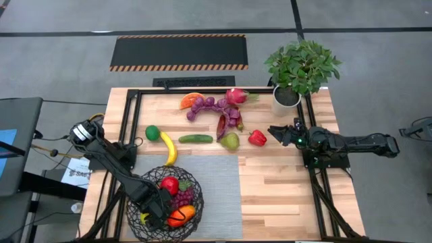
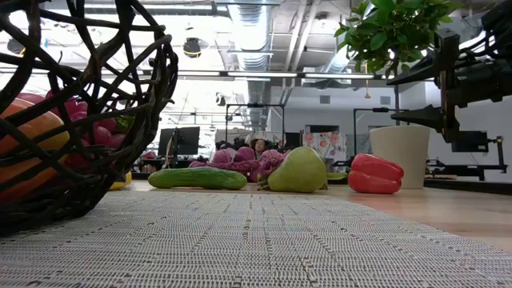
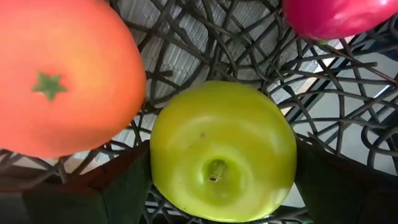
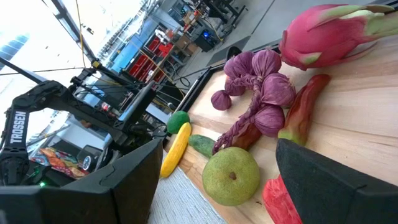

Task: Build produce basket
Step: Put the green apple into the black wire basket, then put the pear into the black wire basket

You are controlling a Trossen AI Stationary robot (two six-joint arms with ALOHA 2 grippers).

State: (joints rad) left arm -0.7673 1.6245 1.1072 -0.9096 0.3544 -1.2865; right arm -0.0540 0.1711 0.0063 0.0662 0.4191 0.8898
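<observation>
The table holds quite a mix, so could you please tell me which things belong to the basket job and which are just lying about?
Part of the job:
- basket, already holding a yellow-green apple, an orange fruit and a red apple
- banana
- cucumber
- pear
- red pepper
- dragonfruit

Just lying about:
- potted plant
- grey mat

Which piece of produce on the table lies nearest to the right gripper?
The red pepper: it lies just beside the right gripper, closer than the green pear and the cucumber farther along.
</observation>
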